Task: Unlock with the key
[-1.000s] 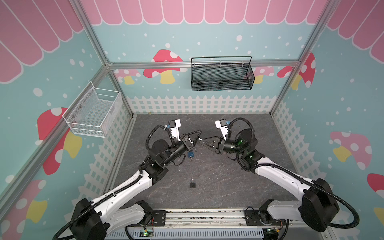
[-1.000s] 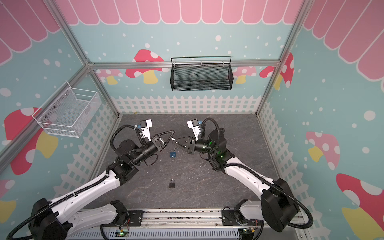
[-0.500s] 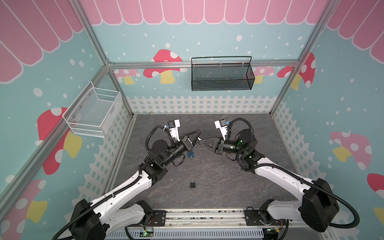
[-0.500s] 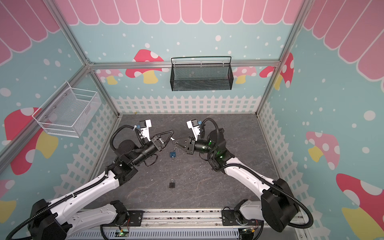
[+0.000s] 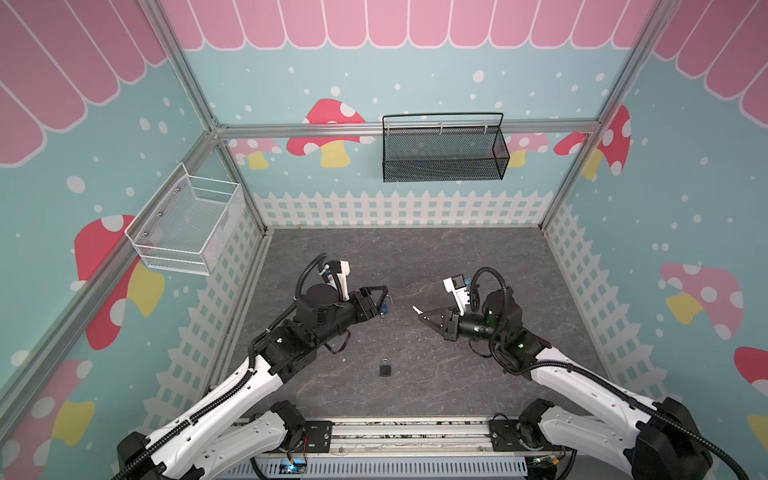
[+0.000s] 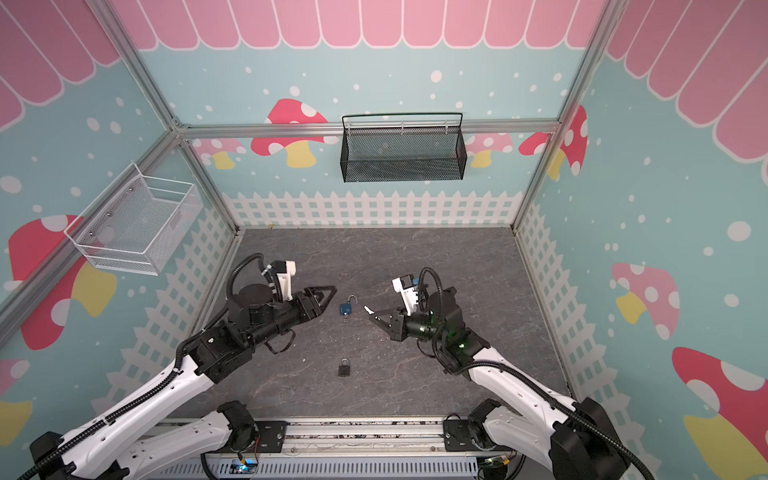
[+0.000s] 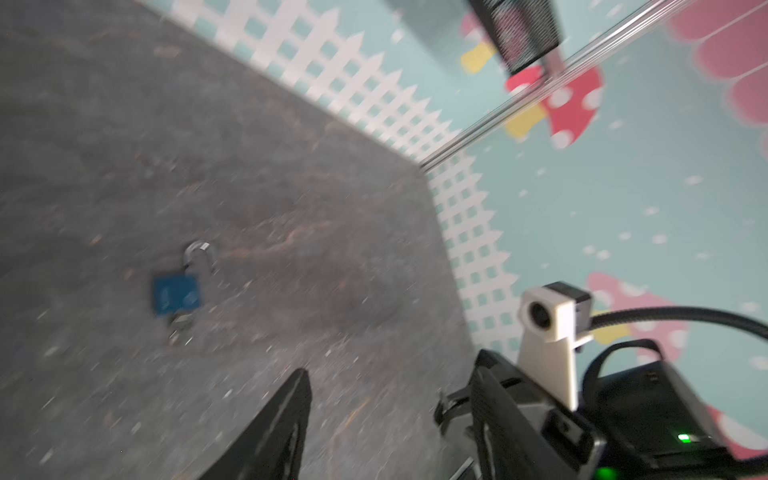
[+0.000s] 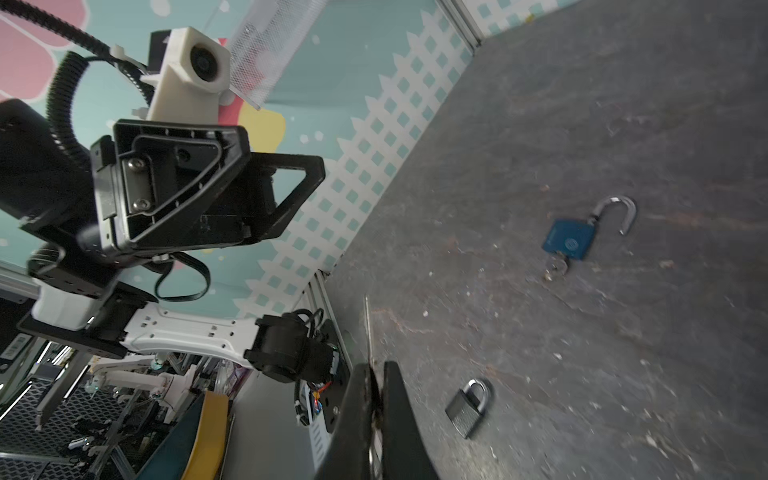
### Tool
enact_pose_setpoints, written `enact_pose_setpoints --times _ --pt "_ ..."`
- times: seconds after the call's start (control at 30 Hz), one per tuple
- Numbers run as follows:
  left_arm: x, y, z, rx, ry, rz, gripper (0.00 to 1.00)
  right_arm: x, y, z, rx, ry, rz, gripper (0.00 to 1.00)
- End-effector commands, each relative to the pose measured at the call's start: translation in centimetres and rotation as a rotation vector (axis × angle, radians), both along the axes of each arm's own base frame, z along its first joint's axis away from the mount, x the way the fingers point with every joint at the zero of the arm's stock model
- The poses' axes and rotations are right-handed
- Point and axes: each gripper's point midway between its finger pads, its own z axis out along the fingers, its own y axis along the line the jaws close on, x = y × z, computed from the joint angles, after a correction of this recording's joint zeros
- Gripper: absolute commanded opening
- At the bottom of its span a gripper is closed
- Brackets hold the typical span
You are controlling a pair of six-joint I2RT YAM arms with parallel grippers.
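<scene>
Grey marbled mat [image 6: 415,257], matte, flecked. Blue square padlock [image 6: 345,308], steel shackle swung open, flat at frame centre between both grippers, touching neither. Left gripper [image 6: 327,302]: black triangular fingers spread apart, empty. Right gripper [image 6: 372,316]: pressed together on thin flat key [image 6: 368,309]. Small dark padlock [image 6: 344,368], shackle closed, lower centre.

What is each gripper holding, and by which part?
Left gripper is open and empty. Right gripper pinches one end of a thin pale sliver; what it is cannot be told.
</scene>
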Motion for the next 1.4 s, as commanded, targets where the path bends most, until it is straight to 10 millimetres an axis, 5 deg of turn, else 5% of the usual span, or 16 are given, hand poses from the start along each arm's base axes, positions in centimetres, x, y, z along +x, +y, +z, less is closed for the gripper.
enact_pose_setpoints --times 0.0,0.23,0.43,0.87,1.37 --pt "-3.2 2.6 -7.0 0.269 0.227 0.053 0.62 -0.6 -1.4 -3.6 -0.107 0.051 -0.040 0.00" --pt "-7.4 1.3 -14.1 0.504 0.440 -0.006 0.61 -2.6 -2.8 -8.1 -0.175 0.139 -0.046 0.00" --pt "-8.9 0.0 -18.2 0.643 0.525 -0.042 0.61 -3.0 -3.3 -8.8 -0.174 0.135 -0.059 0.00" --pt "-8.1 -3.3 -22.9 0.714 0.593 -0.089 0.53 -3.2 -3.0 -9.9 -0.201 0.163 -0.034 0.00" --pt "-8.7 -2.3 -26.3 0.769 0.679 -0.044 0.39 -3.4 -2.9 -10.1 -0.206 0.162 -0.016 0.00"
